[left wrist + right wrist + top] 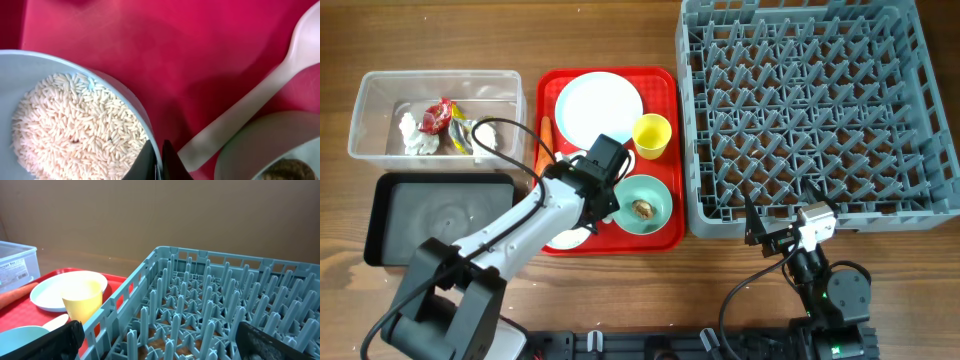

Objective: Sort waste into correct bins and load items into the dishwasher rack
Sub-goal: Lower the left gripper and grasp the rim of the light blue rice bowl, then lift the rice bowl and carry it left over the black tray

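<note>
My left gripper [161,160] is shut on the rim of a pale blue bowl [30,70] full of white rice [75,125]; in the overhead view this gripper [592,214] is over the red tray's front left. A white spoon [250,100] lies beside that bowl. A second bowl [662,190] holds a brown lump [643,209]. The plate [600,108], yellow cup [652,135] and carrot [546,135] are on the red tray. My right gripper [778,228] is open and empty at the front edge of the grey rack [800,110].
The clear tub [380,90] at the back left holds tissue [412,132], a red wrapper [435,118] and a yellow wrapper [460,135]. The black tray [440,220] lies in front of it. The red tray [665,80] lies between the tub and the rack.
</note>
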Motion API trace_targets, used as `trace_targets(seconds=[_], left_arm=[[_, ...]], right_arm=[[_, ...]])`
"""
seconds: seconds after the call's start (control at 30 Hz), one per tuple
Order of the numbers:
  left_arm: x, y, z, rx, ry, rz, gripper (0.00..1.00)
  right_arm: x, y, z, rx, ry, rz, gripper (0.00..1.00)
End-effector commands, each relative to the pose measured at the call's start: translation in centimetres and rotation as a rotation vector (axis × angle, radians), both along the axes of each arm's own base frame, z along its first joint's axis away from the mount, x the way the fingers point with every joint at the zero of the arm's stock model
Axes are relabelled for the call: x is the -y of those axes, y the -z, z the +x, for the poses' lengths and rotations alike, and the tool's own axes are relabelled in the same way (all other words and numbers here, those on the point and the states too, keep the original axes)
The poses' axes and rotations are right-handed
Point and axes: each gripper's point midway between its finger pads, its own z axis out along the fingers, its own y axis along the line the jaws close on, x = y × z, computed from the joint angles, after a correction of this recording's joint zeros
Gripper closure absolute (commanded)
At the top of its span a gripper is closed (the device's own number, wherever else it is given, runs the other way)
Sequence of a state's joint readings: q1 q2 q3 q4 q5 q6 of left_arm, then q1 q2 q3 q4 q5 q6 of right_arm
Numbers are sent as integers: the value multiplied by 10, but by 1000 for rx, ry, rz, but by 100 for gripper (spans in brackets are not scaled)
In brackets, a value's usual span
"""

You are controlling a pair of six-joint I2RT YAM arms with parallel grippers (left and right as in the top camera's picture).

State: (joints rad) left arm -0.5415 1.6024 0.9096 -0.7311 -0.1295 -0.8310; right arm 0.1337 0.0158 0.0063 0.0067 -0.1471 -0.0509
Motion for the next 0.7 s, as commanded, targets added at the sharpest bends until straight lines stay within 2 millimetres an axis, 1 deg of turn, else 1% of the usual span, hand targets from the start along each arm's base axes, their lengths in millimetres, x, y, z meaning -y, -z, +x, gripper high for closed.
trace_targets(seconds=[0.0,0.1,0.2,0.3,0.4,0.47,0.6,0.67], left_arm=[[3,-18,7,32,50,-19,96],[6,-32,11,58,89,-25,96],[8,-47,16,106,177,-27,96],[5,-61,19,149,234,-27,96],[3,-79,21,209,385,1,96],[0,-90,22,243,422,12,96],[-27,-117,27,333,359,86,96],[-45,-130,29,379,308,128,96]], right_arm=[[3,-1,1,9,19,-8,0],[3,-1,1,9,19,-8,0],[3,-1,1,9,19,-8,0],[3,-1,1,9,19,-8,0],[4,-1,1,9,19,-8,0],[3,-1,1,9,19,-8,0],[3,-1,1,9,19,-8,0],[3,-1,1,9,19,-8,0]])
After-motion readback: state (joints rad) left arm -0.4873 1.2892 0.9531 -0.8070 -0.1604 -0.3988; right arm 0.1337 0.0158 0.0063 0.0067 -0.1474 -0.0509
